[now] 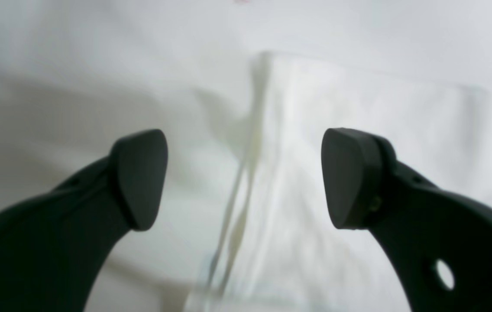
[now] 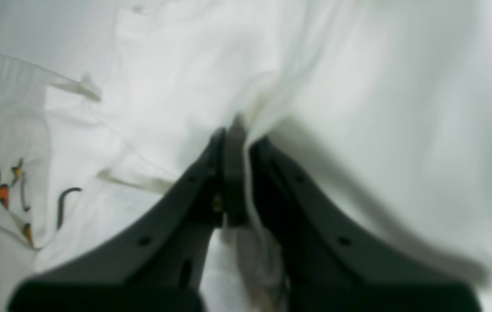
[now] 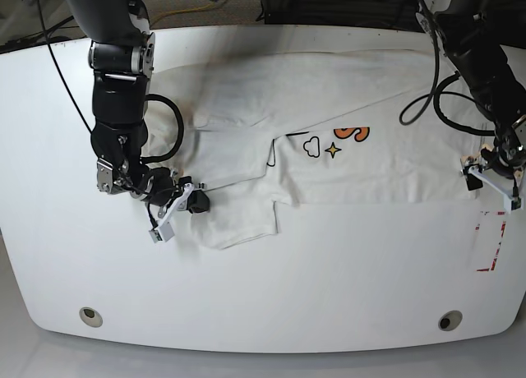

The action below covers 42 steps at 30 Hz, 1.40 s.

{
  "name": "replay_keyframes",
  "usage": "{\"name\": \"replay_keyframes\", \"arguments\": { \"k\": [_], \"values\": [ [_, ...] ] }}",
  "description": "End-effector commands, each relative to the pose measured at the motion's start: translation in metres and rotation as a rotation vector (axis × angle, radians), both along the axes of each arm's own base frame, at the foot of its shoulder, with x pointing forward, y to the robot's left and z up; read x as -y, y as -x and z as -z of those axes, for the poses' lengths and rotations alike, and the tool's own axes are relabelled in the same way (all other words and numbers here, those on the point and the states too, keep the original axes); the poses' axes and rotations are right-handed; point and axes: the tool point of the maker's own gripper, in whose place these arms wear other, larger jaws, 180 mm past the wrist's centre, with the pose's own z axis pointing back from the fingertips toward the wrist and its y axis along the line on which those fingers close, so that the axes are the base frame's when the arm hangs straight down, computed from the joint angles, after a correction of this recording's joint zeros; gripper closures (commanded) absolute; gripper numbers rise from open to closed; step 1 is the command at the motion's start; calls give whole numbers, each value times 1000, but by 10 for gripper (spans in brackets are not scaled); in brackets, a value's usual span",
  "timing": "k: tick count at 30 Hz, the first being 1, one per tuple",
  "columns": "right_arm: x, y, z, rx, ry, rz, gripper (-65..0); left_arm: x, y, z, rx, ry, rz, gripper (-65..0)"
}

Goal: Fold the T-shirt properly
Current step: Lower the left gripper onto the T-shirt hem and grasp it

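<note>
The white T-shirt (image 3: pixel 370 168) lies spread across the table, with orange and dark printed graphics (image 3: pixel 333 144) near its middle. My right gripper (image 3: pixel 196 200), on the left of the base view, sits at the shirt's left part. In the right wrist view it (image 2: pixel 235 143) is shut on a raised fold of the white cloth (image 2: pixel 272 99), and the print (image 2: pixel 3 190) shows to its left. My left gripper (image 3: pixel 491 179) is at the shirt's right edge. In the left wrist view it (image 1: pixel 244 180) is open and empty just above a hem edge (image 1: pixel 259 130) of the shirt.
Red tape marks (image 3: pixel 491 242) lie on the white table (image 3: pixel 329 296) near the left gripper. Two round holes (image 3: pixel 90 315) (image 3: pixel 448 320) sit near the table's front edge. Black cables (image 3: pixel 427 107) hang by both arms.
</note>
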Motion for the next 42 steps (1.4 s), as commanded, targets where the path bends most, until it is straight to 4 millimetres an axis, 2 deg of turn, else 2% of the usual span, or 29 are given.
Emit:
{"name": "replay_keyframes", "arguments": {
  "k": [1, 3, 5, 7, 10, 14, 18, 20, 22, 24, 28, 32, 37, 42],
  "values": [
    [2, -19, -24, 75, -20, 11, -25, -17, -18, -14, 60, -3, -8, -524],
    [2, -19, -25, 76, -23, 12, -25, -24, -19, 0, 52, 35, -22, -524],
    [2, -19, -25, 77, -23, 12, -25, -21, -26, 7, 61, 66, -14, -524],
    [1, -20, -25, 79, -24, 11, -25, -6, -34, 19, 44, 94, 51, -524],
    [1, -20, -25, 79, -25, 11, -25, 7, -36, 28, 7, 105, 129, -524],
    [-1, -20, -26, 80, -28, 9, -25, 21, -39, 30, -7, 109, 205, -519],
    [-1, -20, -26, 80, -28, 9, -25, 45, -40, 39, -14, 144, 267, -517],
    [-1, -20, -27, 82, -28, 9, -25, 49, -39, 40, -16, 149, 288, -501],
    [-1, -20, -27, 82, -29, 9, -25, 53, -39, 40, -16, 155, 312, -442],
    [-1, -20, -26, 80, -29, 9, -25, 56, -40, 39, -16, 159, 331, -408],
    [1, -20, -28, 90, -23, 10, -25, 54, -39, 34, -37, 141, 339, -454],
    [1, -19, -34, 108, -7, -3, -25, 45, -49, 3, 12, 55, 354, -513],
    [1, -18, -39, 126, 10, -15, -24, 48, -50, 2, -9, 40, 368, -553],
    [-1, -18, -40, 129, 6, -17, -24, 52, -50, 4, -20, 40, 380, -554]
  ]
}}
